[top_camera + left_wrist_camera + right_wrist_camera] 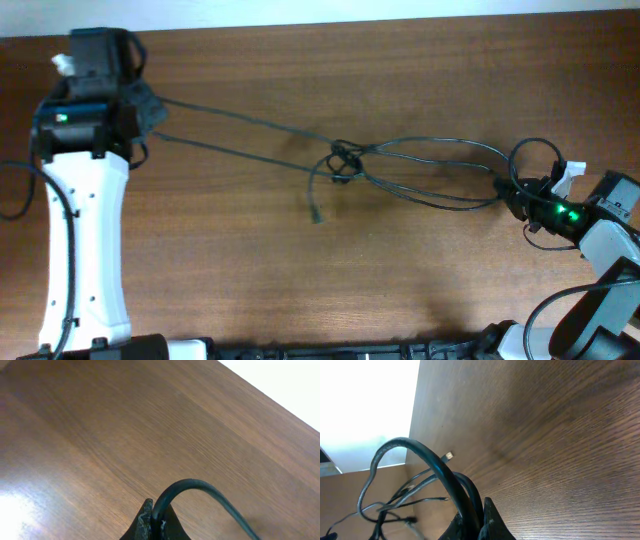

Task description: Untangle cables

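Wooden table [300,280]: cables [347,166] meet in one central knot [342,153]; left gripper [150,115] pinches two strands, right gripper [508,190] pinches the loops.

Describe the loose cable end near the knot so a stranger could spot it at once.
On the wooden table, black cables stretch between the left claw and right claw. Near their middle sits a knot. The loose end trails from it toward the robot's side; unlike the taut strands, it stops on bare wood, reaching neither claw.
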Available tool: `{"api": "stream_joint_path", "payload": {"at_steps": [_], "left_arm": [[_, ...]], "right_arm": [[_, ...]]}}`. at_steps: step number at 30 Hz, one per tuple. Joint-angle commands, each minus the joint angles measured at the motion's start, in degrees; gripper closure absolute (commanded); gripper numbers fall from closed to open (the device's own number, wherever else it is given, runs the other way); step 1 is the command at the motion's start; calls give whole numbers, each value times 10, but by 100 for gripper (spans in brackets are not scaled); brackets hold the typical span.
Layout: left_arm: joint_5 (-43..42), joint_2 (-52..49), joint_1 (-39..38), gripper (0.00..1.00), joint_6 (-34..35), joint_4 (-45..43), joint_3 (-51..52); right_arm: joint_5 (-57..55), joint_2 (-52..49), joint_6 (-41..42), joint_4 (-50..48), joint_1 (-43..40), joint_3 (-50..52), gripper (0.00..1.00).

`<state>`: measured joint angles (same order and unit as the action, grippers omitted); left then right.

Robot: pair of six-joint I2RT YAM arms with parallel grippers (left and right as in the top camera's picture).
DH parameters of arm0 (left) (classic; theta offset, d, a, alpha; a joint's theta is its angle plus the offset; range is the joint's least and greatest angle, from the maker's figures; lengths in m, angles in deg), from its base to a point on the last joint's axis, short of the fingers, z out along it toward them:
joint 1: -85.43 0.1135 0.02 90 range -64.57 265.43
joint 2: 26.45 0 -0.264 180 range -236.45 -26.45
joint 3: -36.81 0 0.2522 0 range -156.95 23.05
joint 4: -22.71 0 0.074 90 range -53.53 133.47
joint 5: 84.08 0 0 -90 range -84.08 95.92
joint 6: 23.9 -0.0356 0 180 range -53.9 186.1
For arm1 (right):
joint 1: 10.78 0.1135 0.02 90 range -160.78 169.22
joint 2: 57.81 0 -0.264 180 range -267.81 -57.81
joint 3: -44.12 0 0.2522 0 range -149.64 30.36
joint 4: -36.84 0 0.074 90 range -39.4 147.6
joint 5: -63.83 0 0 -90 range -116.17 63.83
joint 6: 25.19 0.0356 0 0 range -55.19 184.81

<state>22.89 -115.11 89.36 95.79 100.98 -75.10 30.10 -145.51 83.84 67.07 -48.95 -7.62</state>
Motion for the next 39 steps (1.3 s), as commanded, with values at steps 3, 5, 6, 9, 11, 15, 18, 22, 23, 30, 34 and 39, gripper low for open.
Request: {"api": "stream_joint_path", "payload": {"at_steps": [3,5,6,9,11,15,18,22,23,30,34,39], "left_arm": [[53,1,61,100,17,-4,-12],[54,1,71,100,17,-8,-12],[54,0,78,100,13,-14,-12],[55,-2,102,100,-7,-34,-12],[53,-3,123,100,-7,-39,-12],[52,-5,150,100,-7,-39,-12],[49,-6,153,100,-7,-40,-12],[20,-9,153,100,-7,-40,-12],[-11,-11,153,100,-7,-38,-12],[-147,-19,152,100,-6,-31,-12],[-193,-21,152,100,-6,10,-12],[-290,-23,121,100,-7,20,-11]], "right_arm": [[-45,0,-12,-6,-13,0,96],[-53,0,-12,-6,-13,0,96],[-64,0,-12,-6,-13,0,96],[-93,0,-12,1,-13,0,96],[-112,0,-13,9,-13,0,96],[-135,0,-15,16,-13,0,96],[-135,0,-15,20,-12,0,96],[-135,0,-15,21,-12,0,96],[-135,0,-15,23,-12,0,95],[-133,0,-32,47,38,-7,30],[-130,0,-32,67,88,-37,29],[-103,0,-32,80,216,-49,29]]}}
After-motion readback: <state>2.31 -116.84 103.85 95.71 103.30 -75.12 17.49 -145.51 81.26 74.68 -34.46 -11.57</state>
